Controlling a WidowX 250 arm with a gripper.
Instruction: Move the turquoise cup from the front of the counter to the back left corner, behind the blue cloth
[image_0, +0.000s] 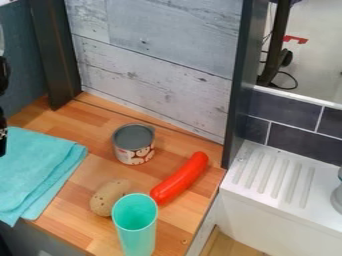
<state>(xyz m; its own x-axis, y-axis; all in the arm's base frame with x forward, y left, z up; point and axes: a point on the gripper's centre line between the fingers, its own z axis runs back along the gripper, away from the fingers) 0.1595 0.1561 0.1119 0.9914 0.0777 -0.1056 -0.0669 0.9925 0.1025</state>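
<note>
On the wooden counter (80, 112), we see a folded turquoise towel (37, 167) toward eight o'clock, near the black gripper (3, 107) at nine; whether it is spread or pressed together, we cannot tell. We spot a green cup (137, 230) between six and seven, a red sausage (179, 180) at six, a tin (134, 146) at eight, and a potato (107, 198) at seven.

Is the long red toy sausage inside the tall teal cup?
No, the sausage lies on the brown wooden counter, outside the cup.
</note>
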